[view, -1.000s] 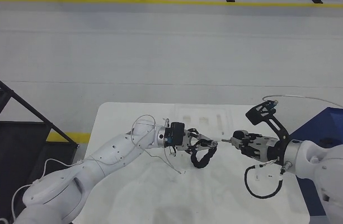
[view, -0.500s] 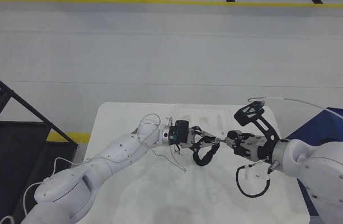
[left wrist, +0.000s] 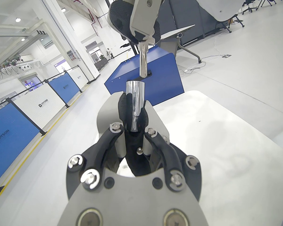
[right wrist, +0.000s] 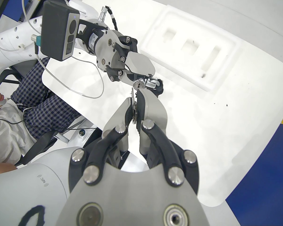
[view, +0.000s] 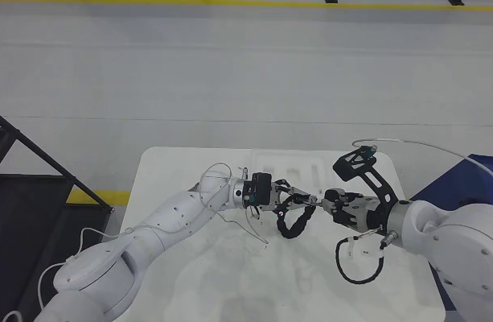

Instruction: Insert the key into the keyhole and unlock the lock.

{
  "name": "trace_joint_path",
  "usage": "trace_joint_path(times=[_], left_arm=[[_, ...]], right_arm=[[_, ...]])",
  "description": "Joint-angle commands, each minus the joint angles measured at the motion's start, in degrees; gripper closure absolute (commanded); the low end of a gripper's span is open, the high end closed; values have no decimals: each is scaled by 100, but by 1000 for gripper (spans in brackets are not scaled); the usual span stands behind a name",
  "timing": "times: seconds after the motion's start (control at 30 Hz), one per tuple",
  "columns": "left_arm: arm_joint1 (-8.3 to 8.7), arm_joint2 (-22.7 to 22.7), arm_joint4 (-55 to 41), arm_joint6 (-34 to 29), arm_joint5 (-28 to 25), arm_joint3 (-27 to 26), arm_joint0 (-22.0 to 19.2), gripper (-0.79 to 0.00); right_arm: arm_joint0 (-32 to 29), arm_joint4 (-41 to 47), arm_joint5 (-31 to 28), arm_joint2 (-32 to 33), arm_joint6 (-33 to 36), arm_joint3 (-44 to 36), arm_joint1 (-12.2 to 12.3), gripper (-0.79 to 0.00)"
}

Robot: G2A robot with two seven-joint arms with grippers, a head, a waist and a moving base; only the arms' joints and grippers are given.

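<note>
Above the middle of the bench [view: 230, 282] the two arms meet nose to nose. The left hand [left wrist: 130, 107] is closed on the lock [left wrist: 135, 92], its pads clamped either side of the chrome barrel and the barrel's end pointing out at the other arm; the lock's black cable loop [view: 290, 227] hangs free beneath it. The right hand [right wrist: 135, 99] is pinched shut on the flat head of the key [left wrist: 143, 59], with the blade standing out past its fingertips. The blade's tip sits just short of the keyhole [right wrist: 139, 85], near it but apart, so nothing is inserted yet.

Both pieces look small, light and rigid metal, so I expect no give in either. The polished barrel is likely slippery, and I judge it could spin or slide back between the pads once the key pushes and twists; a hold across its body, well behind the face, suits it. The key is thin and best gripped flat on its head, broad sides against the pads, so the turn carries through. A push off the slot's line could pivot it in the grip; the cable is limp and should matter little.
</note>
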Motion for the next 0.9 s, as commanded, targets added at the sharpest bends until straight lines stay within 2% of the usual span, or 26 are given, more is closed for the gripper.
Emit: trace_joint_path(times=[0.0,0.37,0.87], left_arm=[[-4,-29,34,0,-8,-7,16,0],[-23,-181,154,-2,-80,-19,92,0],[-47,-336,370,7,-152,-94,159,0]], right_arm=[[-14,4,38,6,-37,0,1,0],[-135,85,287,89,-92,0,17,0],[-256,152,348,153,-165,0,44,0]])
